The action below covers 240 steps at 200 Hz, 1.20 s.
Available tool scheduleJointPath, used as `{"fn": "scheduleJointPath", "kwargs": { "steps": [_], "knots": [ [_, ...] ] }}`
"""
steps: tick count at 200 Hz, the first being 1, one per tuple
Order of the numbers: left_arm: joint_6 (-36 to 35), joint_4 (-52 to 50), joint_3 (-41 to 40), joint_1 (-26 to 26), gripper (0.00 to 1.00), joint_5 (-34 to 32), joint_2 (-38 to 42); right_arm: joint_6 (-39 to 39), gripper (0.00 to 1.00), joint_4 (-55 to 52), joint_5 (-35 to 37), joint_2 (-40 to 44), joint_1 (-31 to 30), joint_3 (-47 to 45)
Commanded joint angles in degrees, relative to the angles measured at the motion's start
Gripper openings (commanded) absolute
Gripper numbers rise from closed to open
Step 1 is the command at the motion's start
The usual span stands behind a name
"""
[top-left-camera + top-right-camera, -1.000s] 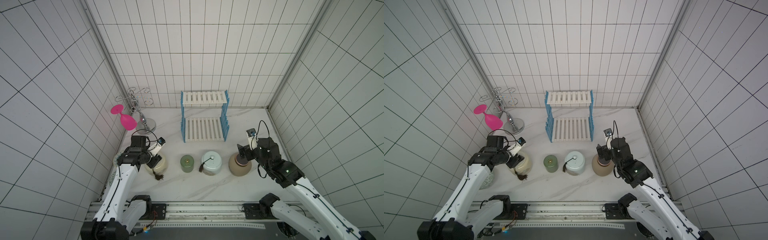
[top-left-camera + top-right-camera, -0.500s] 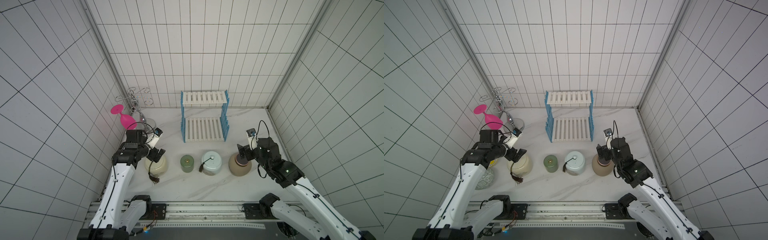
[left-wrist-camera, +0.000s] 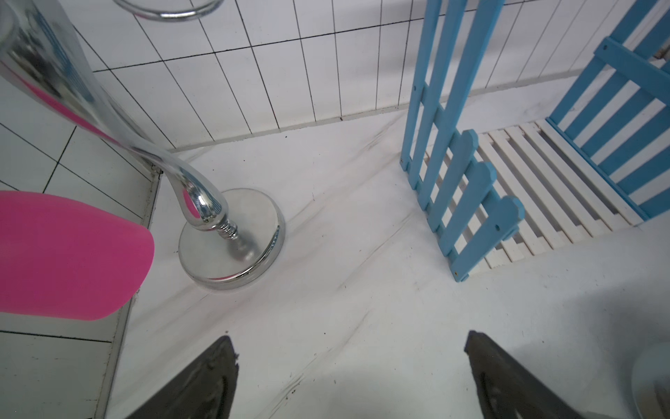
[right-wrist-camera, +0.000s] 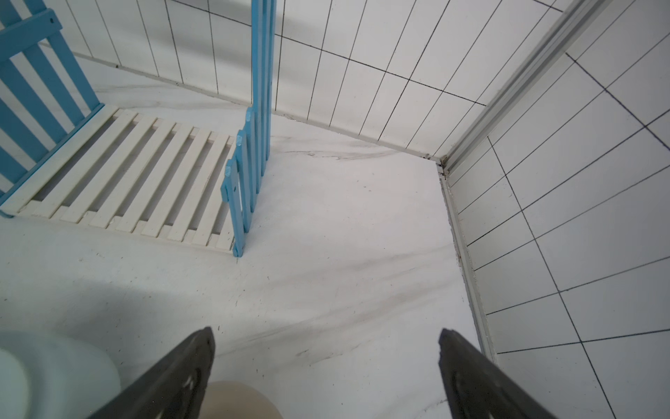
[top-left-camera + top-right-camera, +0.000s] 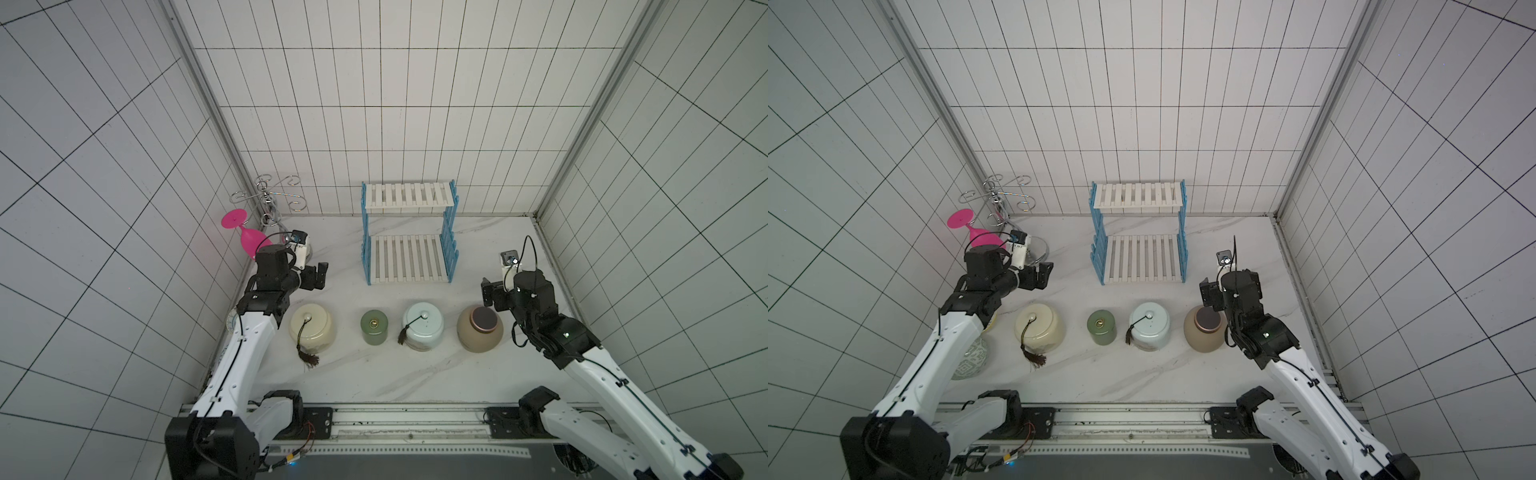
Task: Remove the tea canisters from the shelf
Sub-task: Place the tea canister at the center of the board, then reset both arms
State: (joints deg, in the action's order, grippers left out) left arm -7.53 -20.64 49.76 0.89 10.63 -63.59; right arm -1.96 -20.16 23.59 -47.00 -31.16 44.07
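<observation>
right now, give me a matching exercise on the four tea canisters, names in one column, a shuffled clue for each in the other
Column one
1. cream canister
2. green canister
3. pale-blue canister
4. tan canister

Column two
a. dark flat lid
b. nearest the pink goblet
c. smallest in the row
d. between the green and tan ones

Pairs: 1-b, 2-c, 3-d, 4-a

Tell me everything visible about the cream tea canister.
The cream canister is a squat, rounded, glossy ceramic-looking jar with a domed lid, small knob and a dark cord ending in a brown tassel trailing onto the tabletop. It stands upright, leftmost in the row before the shelf, touching nothing else.
</observation>
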Motion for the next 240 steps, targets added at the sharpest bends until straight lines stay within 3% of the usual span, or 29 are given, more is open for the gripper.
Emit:
{"fn": "scheduleJointPath", "kwargs": {
  "steps": [1, 50, 75, 152, 240],
  "knots": [
    [6.75, 10.15, -1.49, 0.26, 0.99, -1.26, -2.42, 0.85, 0.99, 7.68, 0.51, -0.50, 4.37, -2.80],
    [10.17, 25.87, -7.88, 0.26, 0.99, -0.54, -9.20, 8.16, 0.99, 14.30, -5.20, -2.75, 18.13, -6.49],
    [10.13, 31.33, -10.40, 0.26, 0.99, -0.89, -12.57, 9.82, 0.99, 17.37, -5.04, -2.93, 21.99, -8.91],
    [7.55, 50.84, -20.31, 0.26, 0.99, -0.60, -17.88, 8.41, 0.99, 34.00, -0.74, -7.29, 24.20, -18.77],
    [9.71, 64.40, -24.86, 1.31, 0.99, -4.95, -23.52, 8.60, 0.99, 46.29, -1.19, -22.06, 27.35, -18.24]
  ]
}}
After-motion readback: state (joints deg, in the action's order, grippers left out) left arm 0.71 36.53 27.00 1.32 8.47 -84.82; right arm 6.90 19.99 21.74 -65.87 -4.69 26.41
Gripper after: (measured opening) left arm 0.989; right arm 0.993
